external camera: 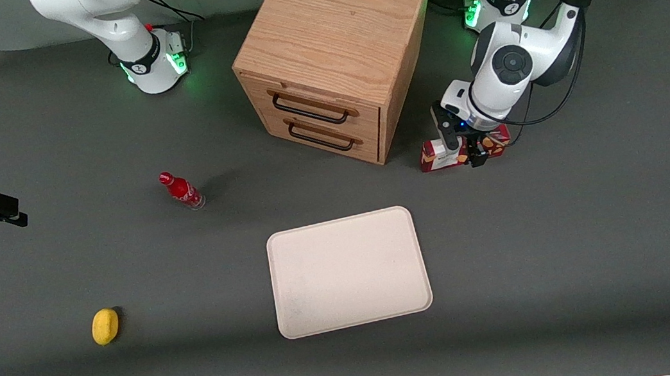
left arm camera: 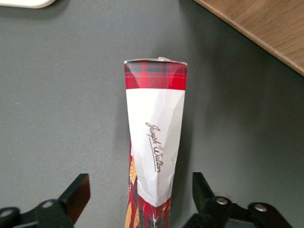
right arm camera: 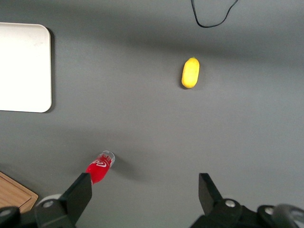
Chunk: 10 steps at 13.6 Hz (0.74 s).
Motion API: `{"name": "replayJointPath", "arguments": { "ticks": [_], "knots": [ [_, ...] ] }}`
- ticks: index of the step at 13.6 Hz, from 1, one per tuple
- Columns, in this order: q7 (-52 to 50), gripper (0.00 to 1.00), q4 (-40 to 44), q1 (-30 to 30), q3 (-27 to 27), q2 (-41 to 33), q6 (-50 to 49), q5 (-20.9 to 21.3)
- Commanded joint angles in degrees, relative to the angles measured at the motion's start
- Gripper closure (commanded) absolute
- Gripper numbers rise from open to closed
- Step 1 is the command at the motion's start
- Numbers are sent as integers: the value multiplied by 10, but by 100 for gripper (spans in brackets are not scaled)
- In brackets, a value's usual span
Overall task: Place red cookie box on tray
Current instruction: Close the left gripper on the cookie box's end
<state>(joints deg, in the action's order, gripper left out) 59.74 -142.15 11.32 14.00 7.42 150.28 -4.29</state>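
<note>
Grey bench. My pincer is low over the box, wide open, one finger either side, not touching. Box lies beside the cabinet; tray nearer the camera.

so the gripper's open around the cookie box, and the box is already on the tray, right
Not quite. The gripper is open around the cookie box, but the box is not on the tray. The front view shows it lying on the table beside the wooden drawer cabinet, farther from the camera than the tray, which holds nothing. The wrist view shows the fingers apart on either side of the box.
</note>
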Motion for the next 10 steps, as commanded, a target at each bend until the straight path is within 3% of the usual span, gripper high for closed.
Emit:
{"name": "replayJointPath", "arguments": {
  "ticks": [1,7,10],
  "knots": [
    [1,100,-7,-4,-5,-4,7,-2],
    [-7,100,-7,-14,-5,-11,-4,-3],
    [-46,100,27,-16,-7,-70,-114,-10]
  ]
}}
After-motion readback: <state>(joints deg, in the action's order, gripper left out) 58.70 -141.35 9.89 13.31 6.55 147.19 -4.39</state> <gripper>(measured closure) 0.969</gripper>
